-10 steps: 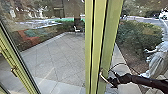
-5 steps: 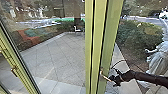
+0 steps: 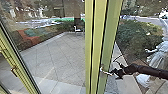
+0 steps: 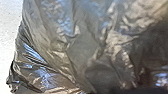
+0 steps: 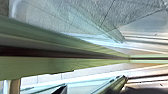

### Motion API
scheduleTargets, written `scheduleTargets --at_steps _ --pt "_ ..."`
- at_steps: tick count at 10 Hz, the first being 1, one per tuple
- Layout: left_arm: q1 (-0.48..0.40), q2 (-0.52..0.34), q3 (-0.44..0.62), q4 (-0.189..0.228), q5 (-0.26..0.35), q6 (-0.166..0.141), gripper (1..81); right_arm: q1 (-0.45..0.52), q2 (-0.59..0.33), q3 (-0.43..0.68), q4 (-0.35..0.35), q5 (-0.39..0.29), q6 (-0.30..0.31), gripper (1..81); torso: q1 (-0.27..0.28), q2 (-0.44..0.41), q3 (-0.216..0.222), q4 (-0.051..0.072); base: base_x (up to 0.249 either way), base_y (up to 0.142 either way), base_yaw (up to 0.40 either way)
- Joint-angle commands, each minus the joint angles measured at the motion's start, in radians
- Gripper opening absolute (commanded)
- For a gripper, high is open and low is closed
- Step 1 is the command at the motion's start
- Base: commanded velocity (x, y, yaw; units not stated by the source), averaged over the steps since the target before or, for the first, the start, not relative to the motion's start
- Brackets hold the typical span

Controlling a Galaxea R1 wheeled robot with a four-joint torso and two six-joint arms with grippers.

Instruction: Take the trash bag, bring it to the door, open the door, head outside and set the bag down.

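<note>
Lever handle (image 3: 106,72) on the green door frame (image 3: 107,45) has swung up since the earlier frame: it sloped steeply down, now only slightly. Right gripper (image 3: 114,73) rose with it, at the handle's free end, looks touching. Right jaws: can't tell if spread or pressed together, too blurry. Right arm (image 3: 147,70) reaches in from the right edge of the head view.

Trash bag (image 4: 82,50): dark, shiny, crumpled plastic, large and close to the camera in left wrist view, pale surface (image 4: 8,32) behind its edge. Can't tell how the left gripper's jaws stand or if they pinch it.

Right wrist view: green frame seen close along its length, glass and grey paving (image 5: 92,12) next to it.

Through the glass: paved yard (image 3: 57,55), chair (image 3: 78,29) near its far corner, bushes (image 3: 137,35) right of the frame. Second green frame (image 3: 17,60) at left, small handle (image 3: 14,71) on it. Pale folded-looking shape (image 3: 156,58) near right edge, can't identify.
</note>
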Motion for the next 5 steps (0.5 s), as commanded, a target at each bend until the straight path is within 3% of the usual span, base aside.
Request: scheduleTargets --at_steps 1,3,5 --pt "-0.016 -0.004 0.007 -0.013 0.091 0.004 1.0 0.309 -0.148 -0.086 -0.169 0.033 -0.046 81.1 0.0 0.0 0.0 0.0 0.0 0.0 0.0" --pt "-0.016 -0.004 0.007 -0.013 0.09 0.004 1.0 0.316 -0.168 -0.038 -0.232 0.007 -0.055 81.1 0.0 0.0 0.0 0.0 0.0 0.0 0.0" --pt "-0.013 -0.003 0.007 -0.013 0.09 0.004 1.0 0.336 -0.171 0.006 -0.426 -0.144 -0.059 81.1 0.001 0.0 0.0 0.0 0.0 0.0 0.0"
